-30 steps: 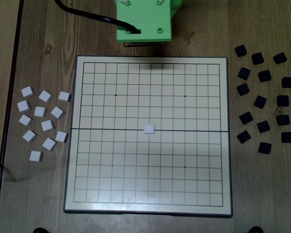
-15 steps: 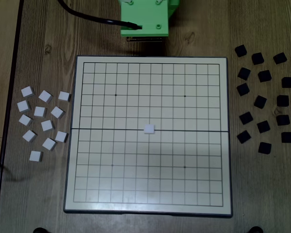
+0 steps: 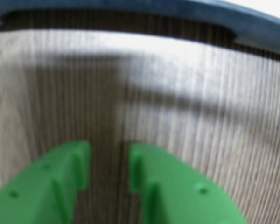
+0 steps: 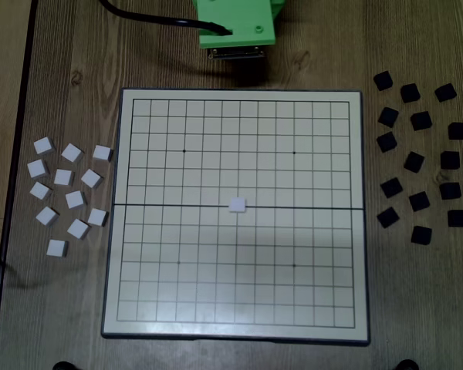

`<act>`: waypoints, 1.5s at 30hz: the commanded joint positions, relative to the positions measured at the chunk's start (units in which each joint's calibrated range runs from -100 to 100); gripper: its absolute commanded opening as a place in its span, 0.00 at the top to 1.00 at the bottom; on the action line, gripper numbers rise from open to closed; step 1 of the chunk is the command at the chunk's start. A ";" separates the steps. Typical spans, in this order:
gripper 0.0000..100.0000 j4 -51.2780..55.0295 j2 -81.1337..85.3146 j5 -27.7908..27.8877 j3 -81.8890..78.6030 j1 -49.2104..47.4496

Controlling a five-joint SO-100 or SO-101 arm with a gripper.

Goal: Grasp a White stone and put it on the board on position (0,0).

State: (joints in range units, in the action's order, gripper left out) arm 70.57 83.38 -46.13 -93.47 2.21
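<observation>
The green arm (image 4: 235, 27) has drawn back beyond the board (image 4: 123, 216); jaws apart, empty.

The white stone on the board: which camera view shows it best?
The fixed view shows it best: the white stone lies on the board, on the thick fold line at the centre. The wrist view shows none of it, only blurred wooden table and the open, empty claw.

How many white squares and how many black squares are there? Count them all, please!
White square tiles: 13 (12 on the table, 1 on the board)
Black square tiles: 15
Total: 28 tiles
</observation>
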 commanded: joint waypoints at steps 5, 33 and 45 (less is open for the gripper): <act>0.94 1.07 2.55 1.22 -5.66 0.75; 0.93 4.96 5.85 2.93 -6.43 1.39; 0.93 4.96 5.85 2.93 -6.43 1.39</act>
State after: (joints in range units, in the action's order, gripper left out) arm 71.68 89.77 -43.30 -99.28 2.43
